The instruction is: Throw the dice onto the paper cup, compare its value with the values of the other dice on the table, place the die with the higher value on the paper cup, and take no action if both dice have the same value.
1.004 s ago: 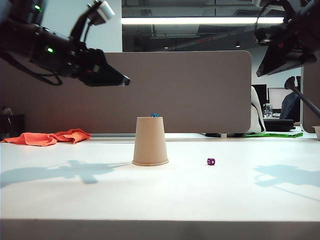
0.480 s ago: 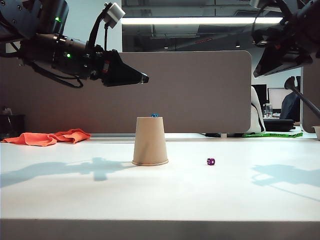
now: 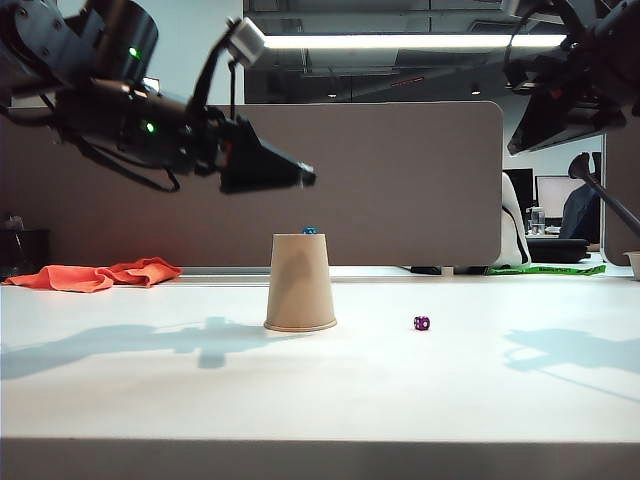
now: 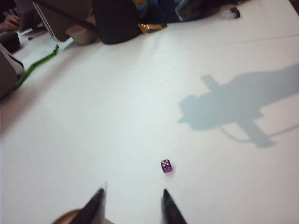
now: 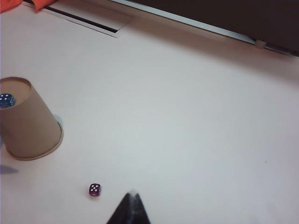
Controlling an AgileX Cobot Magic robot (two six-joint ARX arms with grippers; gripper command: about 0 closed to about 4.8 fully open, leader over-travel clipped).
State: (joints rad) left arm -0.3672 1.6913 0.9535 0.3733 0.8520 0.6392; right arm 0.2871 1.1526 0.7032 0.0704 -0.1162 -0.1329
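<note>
Blue dice (image 5: pixel 6 100) pips, right-wrist only

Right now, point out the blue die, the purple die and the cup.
blue die (image 5: pixel 6 100): right wrist view, its pipped face.
purple die (image 4: pixel 166 166): left wrist view, its top face.
cup (image 3: pixel 299 285): exterior view, mid side wall.

- No words, labels, brands or printed numbers can be read in any view.
- The paper cup (image 3: pixel 300 283) is unmarked.
- The purple die (image 5: pixel 95 189) shows white pips; the blue die (image 5: pixel 6 100) shows pale pips, count unclear.
</note>
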